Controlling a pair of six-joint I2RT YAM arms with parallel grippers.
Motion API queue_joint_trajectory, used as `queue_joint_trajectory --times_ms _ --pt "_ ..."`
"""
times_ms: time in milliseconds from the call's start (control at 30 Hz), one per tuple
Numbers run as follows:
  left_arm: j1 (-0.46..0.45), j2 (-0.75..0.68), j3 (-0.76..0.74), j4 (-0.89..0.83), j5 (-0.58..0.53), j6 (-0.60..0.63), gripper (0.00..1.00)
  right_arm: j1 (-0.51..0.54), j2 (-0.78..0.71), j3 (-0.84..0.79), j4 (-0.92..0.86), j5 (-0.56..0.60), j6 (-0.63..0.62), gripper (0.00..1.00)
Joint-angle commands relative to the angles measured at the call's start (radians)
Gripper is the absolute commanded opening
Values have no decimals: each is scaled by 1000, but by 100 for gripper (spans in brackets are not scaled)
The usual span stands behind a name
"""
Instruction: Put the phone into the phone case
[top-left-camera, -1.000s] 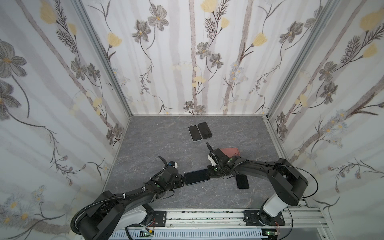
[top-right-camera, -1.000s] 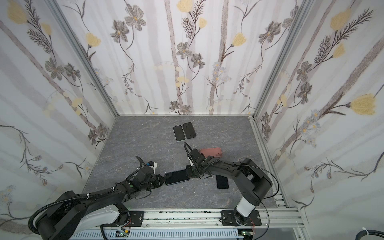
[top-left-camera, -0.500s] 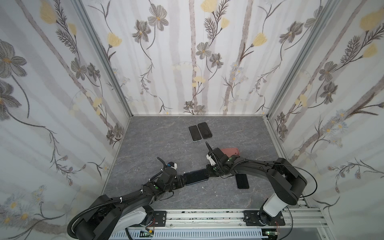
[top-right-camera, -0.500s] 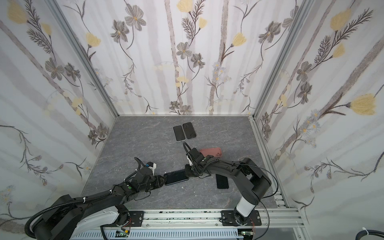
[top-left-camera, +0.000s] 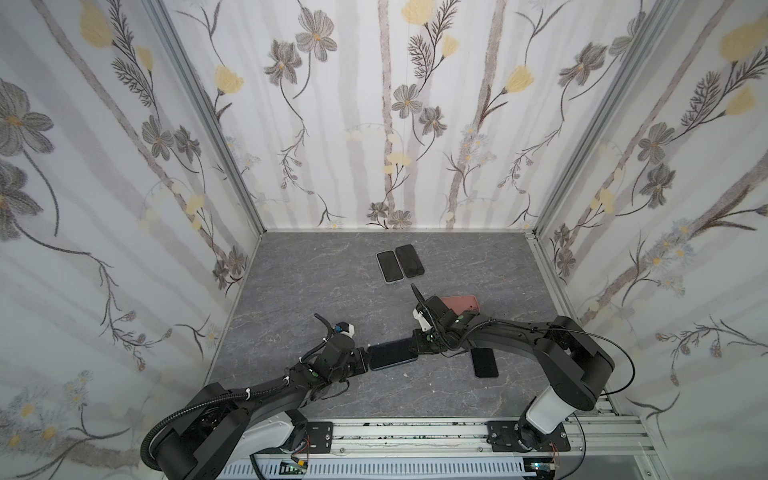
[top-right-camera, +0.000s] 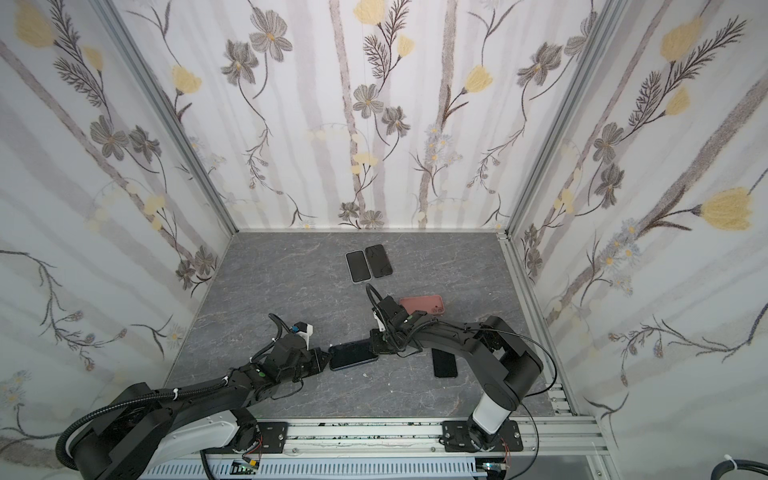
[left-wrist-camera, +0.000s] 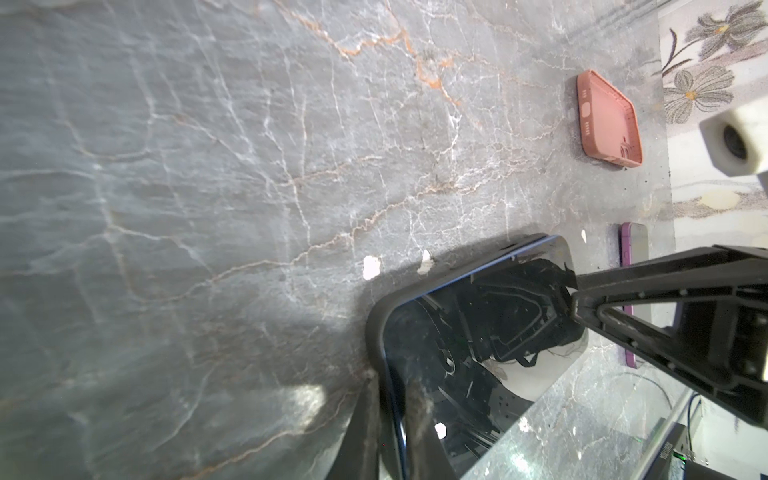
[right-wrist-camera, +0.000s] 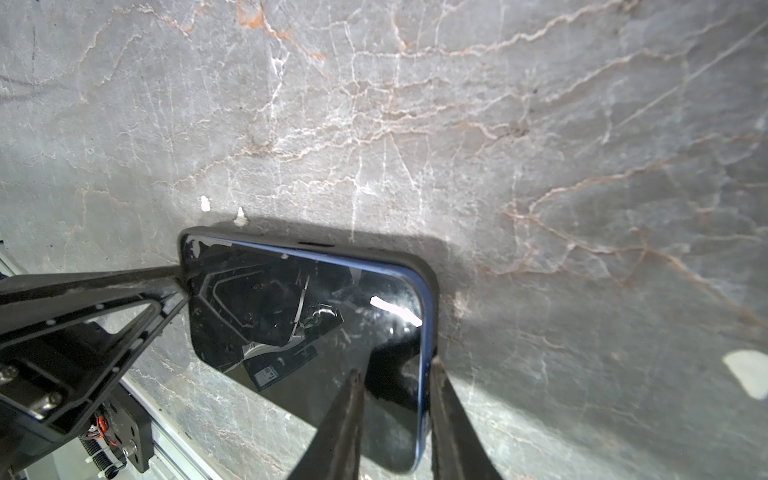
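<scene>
A dark phone (top-left-camera: 392, 353) with a blue edge sits inside a black phone case (left-wrist-camera: 374, 328) near the table's front middle. It is tilted, with a shadow under it. My left gripper (top-left-camera: 365, 357) is shut on its left end, and its fingers (left-wrist-camera: 419, 411) pinch the case rim and the screen. My right gripper (top-left-camera: 417, 343) is shut on the right end. One of its fingers (right-wrist-camera: 349, 415) lies on the screen (right-wrist-camera: 291, 316) and the other presses the back of the case. Both top views show the phone (top-right-camera: 352, 354) spanning the gap between the two grippers.
A pink empty case (top-left-camera: 459, 305) lies just behind my right arm. Two dark phones (top-left-camera: 390, 266) (top-left-camera: 409, 260) lie side by side at the back middle. Another dark phone (top-left-camera: 485, 361) lies flat at the front right, under the right arm. Floral walls close three sides.
My left gripper drew back slightly, then came forward and closed on the phone's left end. The phone and the right arm have hardly moved.
</scene>
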Motion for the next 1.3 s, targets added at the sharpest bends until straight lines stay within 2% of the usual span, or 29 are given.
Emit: queue_joint_trajectory --times_ms 0,200,400,700,900,1267 --pt "-1 -22 6 -118 -31 23 22 4 -18 5 23 -30 9 30" --pt "-1 -178 32 -221 43 18 45 1 -50 -5 -4 -3 6 34" --pt "-2 -316 -2 -266 86 14 51 0 -33 -23 2 -3 6 35" --pt "-7 -263 -28 -178 161 -7 51 0 -31 -25 4 -4 4 34" --pt "-15 -204 -19 -193 154 11 50 0 -25 -27 6 -9 1 35" --pt "-31 -126 8 -173 126 49 40 -2 -4 -13 14 -26 -10 35"
